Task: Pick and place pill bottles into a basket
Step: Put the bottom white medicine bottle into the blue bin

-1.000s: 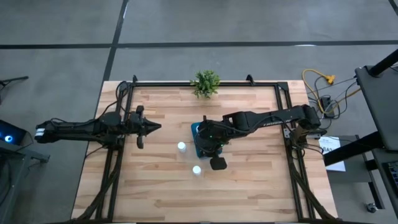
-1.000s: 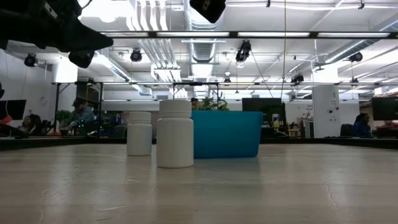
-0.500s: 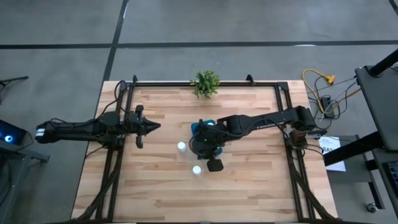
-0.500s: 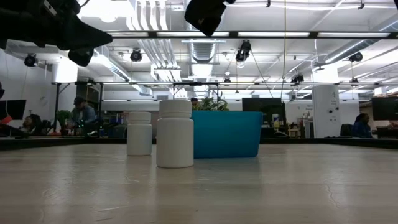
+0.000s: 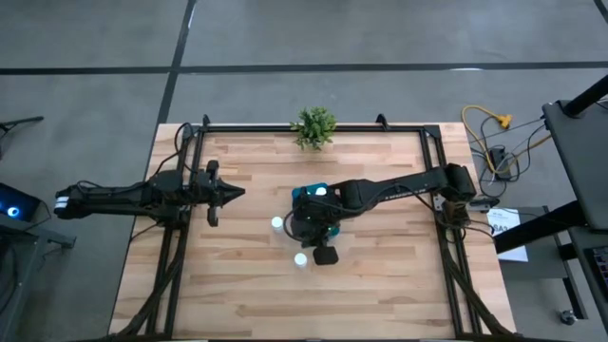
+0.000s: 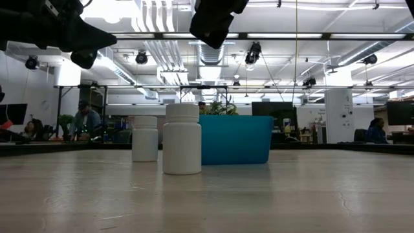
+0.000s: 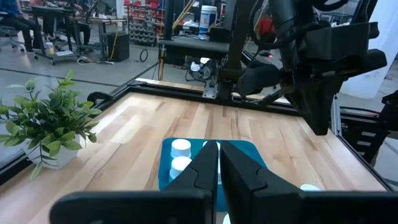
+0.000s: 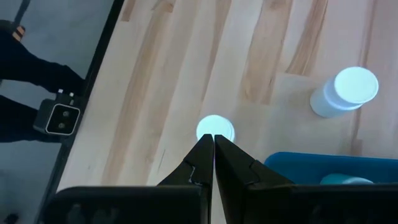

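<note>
Two white pill bottles stand upright on their bases on the wooden table, one nearer the front (image 5: 300, 258) (image 6: 182, 139) and one farther left (image 5: 277, 224) (image 6: 145, 138). The teal basket (image 5: 302, 198) (image 6: 236, 139) sits mid-table, half hidden under my right arm, with at least three white bottles (image 7: 181, 155) in it. My right gripper (image 5: 310, 242) (image 8: 213, 138) is shut and hangs slanting down above the nearer bottle (image 8: 216, 127), clear of it. My left gripper (image 5: 237, 193) (image 7: 218, 149) waits shut and level over the table's left part.
A small green potted plant (image 5: 314, 126) (image 7: 43, 121) stands at the table's far edge. Black frame rails (image 5: 171, 256) run along the left and right sides. Bare wood lies in front of the bottles toward the near edge.
My right gripper has come down toward the nearer bottle and shifted a little toward the table's left, staying shut. Both bottles and the basket stand where they were.
</note>
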Motion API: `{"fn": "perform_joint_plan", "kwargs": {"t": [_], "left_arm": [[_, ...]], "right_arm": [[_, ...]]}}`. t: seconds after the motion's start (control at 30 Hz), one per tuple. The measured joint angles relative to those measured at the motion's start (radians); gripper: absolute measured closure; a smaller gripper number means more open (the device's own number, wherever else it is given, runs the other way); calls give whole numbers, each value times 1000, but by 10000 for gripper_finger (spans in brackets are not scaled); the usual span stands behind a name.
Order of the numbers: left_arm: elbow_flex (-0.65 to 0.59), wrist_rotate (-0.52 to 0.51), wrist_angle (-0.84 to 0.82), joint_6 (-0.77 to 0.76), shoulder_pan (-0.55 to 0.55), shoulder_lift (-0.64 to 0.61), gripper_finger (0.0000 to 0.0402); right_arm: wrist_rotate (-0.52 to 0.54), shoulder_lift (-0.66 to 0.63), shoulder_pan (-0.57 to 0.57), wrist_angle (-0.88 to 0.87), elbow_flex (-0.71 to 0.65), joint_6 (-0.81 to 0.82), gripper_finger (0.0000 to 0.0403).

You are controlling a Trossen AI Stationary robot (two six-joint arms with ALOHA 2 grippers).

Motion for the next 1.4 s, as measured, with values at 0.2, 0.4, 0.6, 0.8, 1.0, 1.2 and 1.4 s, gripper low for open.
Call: {"fn": "perform_joint_plan", "kwargs": {"t": [0.2,0.4,0.6,0.8,1.0,1.2,1.4], "left_arm": [[0,0,0,0,0,0,402],[0,0,0,0,0,2,402],[0,0,0,0,0,1,402],[0,0,0,0,0,1,402],[0,-10,0,0,0,2,402],[0,-11,0,0,0,2,402],[0,-15,0,0,0,1,402]], "right_arm": [[0,0,0,2,0,0,394],[-3,0,0,4,0,-3,394],[-4,0,0,12,-11,-3,394],[-4,-1,0,20,-38,9,394],[-26,-1,0,81,-77,31,394],[-33,-2,2,119,-94,34,394],[-59,-2,2,231,-153,80,394]]}}
